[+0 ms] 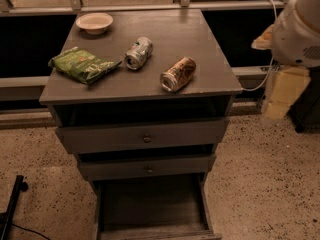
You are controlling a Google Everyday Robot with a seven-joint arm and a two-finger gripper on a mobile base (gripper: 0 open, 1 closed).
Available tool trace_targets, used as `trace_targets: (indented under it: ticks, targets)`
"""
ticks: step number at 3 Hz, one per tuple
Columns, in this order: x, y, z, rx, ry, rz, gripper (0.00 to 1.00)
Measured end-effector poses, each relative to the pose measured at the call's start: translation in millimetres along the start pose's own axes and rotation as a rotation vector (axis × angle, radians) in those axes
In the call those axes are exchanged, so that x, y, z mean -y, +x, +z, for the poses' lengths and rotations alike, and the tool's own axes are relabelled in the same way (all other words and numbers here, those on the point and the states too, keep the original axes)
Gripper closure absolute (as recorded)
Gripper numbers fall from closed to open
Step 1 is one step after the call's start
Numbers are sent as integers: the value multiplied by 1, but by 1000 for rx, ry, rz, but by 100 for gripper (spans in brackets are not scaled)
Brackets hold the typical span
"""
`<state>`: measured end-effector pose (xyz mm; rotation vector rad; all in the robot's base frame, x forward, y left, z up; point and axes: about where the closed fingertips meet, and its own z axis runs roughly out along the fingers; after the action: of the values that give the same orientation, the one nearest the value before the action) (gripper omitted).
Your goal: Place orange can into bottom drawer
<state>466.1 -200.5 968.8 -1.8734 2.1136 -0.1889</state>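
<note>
The orange can (178, 74) lies on its side on the grey cabinet top (200, 39), near the front right, its silver end facing the front. The bottom drawer (150, 204) is pulled out at the foot of the cabinet, and its inside looks bare. My gripper (281, 93) hangs from the white arm (299, 29) to the right of the cabinet, off its right edge and well above the top. It is well apart from the can and holds nothing that I can see.
A silver-grey can (138, 53) lies on its side left of the orange can. A green snack bag (82, 64) and a pale bowl (94, 22) sit on the left of the top. Two knobbed drawers (145, 138) stand slightly open. A black stand (11, 209) is on the floor at the left.
</note>
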Motion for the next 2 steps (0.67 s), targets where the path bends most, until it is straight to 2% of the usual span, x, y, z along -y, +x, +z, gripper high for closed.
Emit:
trace_targets:
  ticks: [1, 2]
  targets:
    - [25, -35, 28, 16, 3, -216, 0]
    - [24, -35, 27, 16, 6, -289, 0]
